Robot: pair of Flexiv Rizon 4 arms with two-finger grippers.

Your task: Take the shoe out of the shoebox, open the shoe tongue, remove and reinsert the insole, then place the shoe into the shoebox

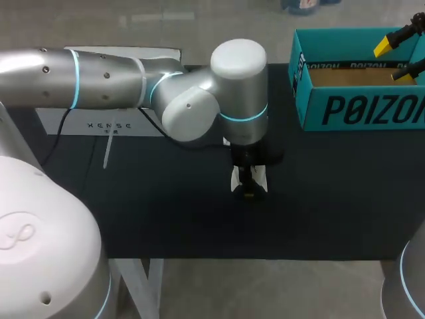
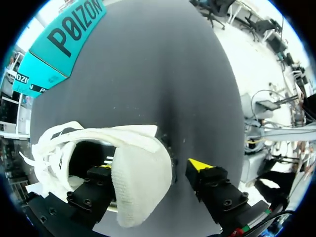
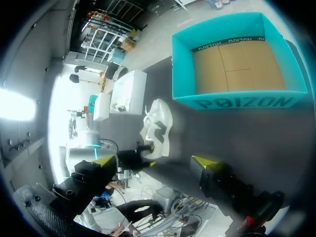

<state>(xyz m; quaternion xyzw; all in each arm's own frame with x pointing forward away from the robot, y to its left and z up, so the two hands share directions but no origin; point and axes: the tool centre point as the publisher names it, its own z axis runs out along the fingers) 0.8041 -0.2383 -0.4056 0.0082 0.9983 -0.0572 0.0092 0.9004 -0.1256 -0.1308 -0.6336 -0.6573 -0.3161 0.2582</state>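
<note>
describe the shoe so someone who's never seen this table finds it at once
Start at the black table, with the teal shoebox at its far right. Near the middle, at the left end effector, lies the shoe: white and laced, unlike the shoebox.

The head camera looks down from behind, shoebox [image 1: 358,109] at two o'clock; both wrist cameras share it and the shoe [image 2: 140,173], the left one closest.

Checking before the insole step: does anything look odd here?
Nothing damaged or spilled. The left pincer straddles the heel of the white shoe, one finger inside its opening, the other clear of it.
</note>
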